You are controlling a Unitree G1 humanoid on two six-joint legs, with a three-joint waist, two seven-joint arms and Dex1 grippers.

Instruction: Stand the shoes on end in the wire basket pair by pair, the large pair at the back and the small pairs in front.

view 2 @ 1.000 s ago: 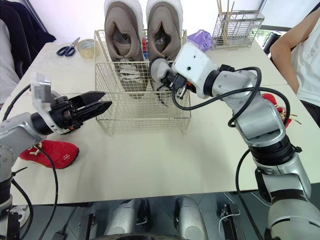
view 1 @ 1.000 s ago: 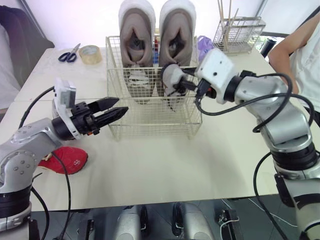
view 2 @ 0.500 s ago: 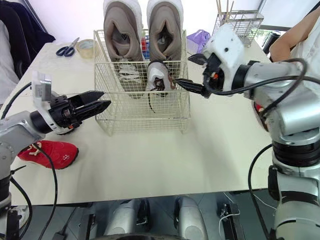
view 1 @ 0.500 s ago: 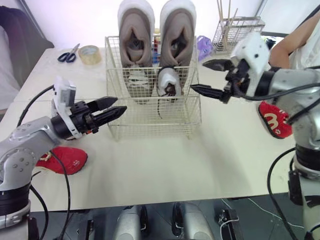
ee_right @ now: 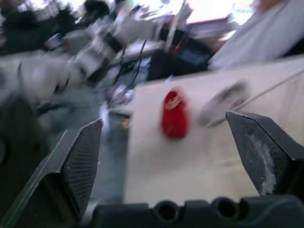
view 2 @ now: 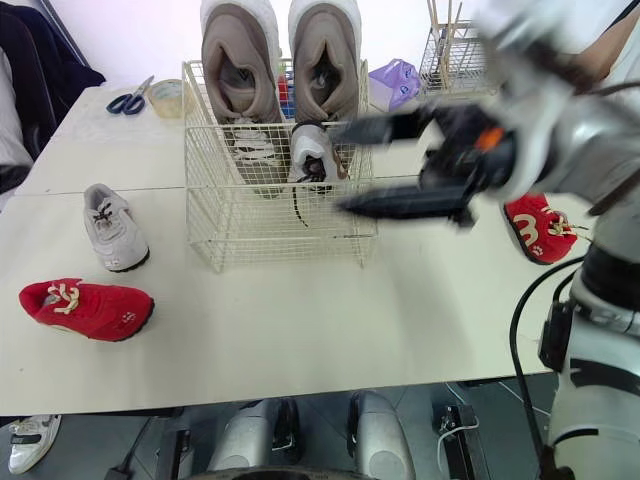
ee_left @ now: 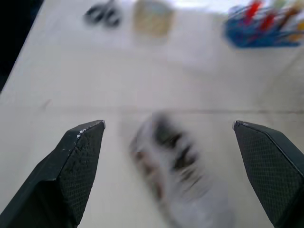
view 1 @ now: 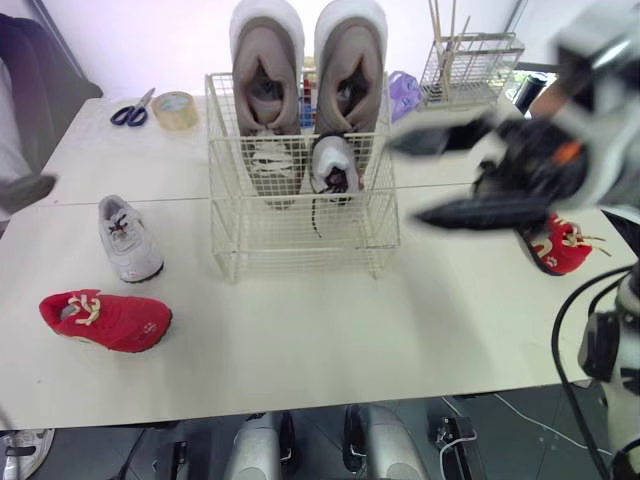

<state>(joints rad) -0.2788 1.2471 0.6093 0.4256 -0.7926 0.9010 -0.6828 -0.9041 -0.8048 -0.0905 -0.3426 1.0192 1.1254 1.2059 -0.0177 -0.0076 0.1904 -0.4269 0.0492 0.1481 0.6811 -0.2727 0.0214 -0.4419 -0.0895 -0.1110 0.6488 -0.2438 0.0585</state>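
Front left of the counter [view 1: 300,350], 1 red shoe [view 1: 105,320] lies flat on its sole, close to the near edge. Just behind it, apart from it, sits a grey shoe [view 1: 130,238], also flat on its sole, well clear of the basket.

Over to the left wrist view: the left claw [ee_left: 167,124] is spread wide with nothing between its 2 fingers, and that grey shoe lies on the counter beyond the gap.

On the right, the right claw [view 1: 405,180] hangs above the counter just to the right of the basket. Its 2 fingers are parted and empty, tips pointing toward the basket. Past it, a second red shoe [view 1: 558,248] lies on the counter, well apart from the basket.

Centre of the counter, the wire basket [view 1: 290,245]. In its front right part 1 small grey shoe [view 1: 333,165] stands on end, a lace dangling below it, right up against the shoe behind. At the back, the 2 large brown shoes [view 1: 265,70] stand on end side by side, rising above the rim.

At the far left lie scissors [view 1: 130,108] and a roll of tape [view 1: 174,106]. At the far right are a purple bag [view 1: 403,90] and a wire rack [view 1: 470,65] holding sticks.
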